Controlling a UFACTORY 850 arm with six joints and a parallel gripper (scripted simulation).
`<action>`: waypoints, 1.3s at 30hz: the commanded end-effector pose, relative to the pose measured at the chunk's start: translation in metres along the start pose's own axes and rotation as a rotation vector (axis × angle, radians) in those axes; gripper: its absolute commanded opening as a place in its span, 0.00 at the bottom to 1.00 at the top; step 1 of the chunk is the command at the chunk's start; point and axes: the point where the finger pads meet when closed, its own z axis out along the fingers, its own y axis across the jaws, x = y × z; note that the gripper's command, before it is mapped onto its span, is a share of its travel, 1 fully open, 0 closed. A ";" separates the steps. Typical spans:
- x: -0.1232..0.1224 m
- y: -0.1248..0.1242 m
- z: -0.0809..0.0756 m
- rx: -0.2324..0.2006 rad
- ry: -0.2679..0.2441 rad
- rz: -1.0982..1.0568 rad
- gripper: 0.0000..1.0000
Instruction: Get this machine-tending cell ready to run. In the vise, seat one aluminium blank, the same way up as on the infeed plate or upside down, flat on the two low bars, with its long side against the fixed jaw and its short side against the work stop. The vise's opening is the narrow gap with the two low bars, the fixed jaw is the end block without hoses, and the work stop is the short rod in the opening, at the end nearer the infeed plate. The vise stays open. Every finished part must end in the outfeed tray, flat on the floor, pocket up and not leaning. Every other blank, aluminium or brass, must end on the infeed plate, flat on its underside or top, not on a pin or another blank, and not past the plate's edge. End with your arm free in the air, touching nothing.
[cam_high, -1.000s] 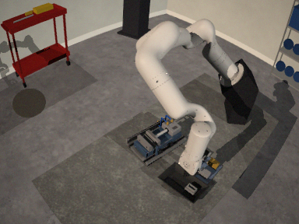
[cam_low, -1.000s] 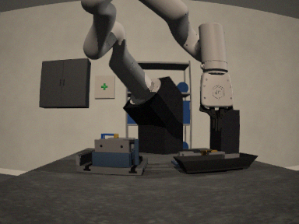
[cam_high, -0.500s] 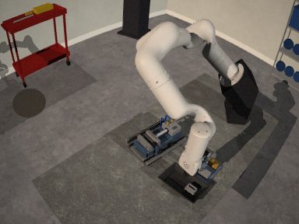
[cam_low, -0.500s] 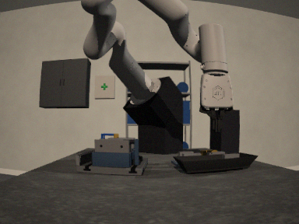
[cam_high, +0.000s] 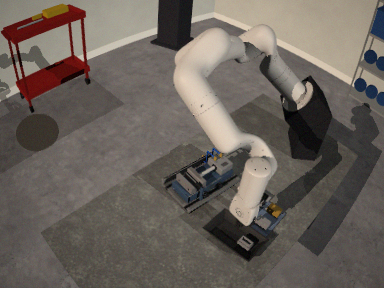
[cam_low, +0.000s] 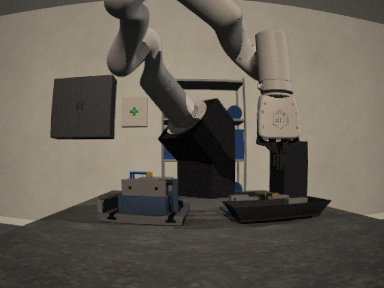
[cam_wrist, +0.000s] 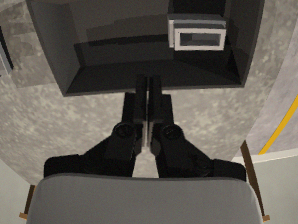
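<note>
Tool (cam_wrist: 148, 90) held closed and empty above the outfeed tray (cam_wrist: 53, 43).

The fingers are pressed together, nothing is gripped, and the last arm link is pointed straight down over the tray's near rim. One finished part (cam_wrist: 197, 34) is seen flat on the tray floor, pocket up. Farther off, the vise (cam_high: 202, 180) is seen beside the tray.

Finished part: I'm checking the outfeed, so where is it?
In the wrist view, the part lies pocket up in the tray, near right corner, beyond the shut claw.
</note>
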 end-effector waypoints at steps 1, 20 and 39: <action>-0.001 0.000 -0.001 -0.001 -0.001 0.000 0.00; -0.001 0.000 -0.004 -0.001 -0.001 0.000 0.00; -0.001 0.000 -0.040 -0.001 -0.001 0.000 0.00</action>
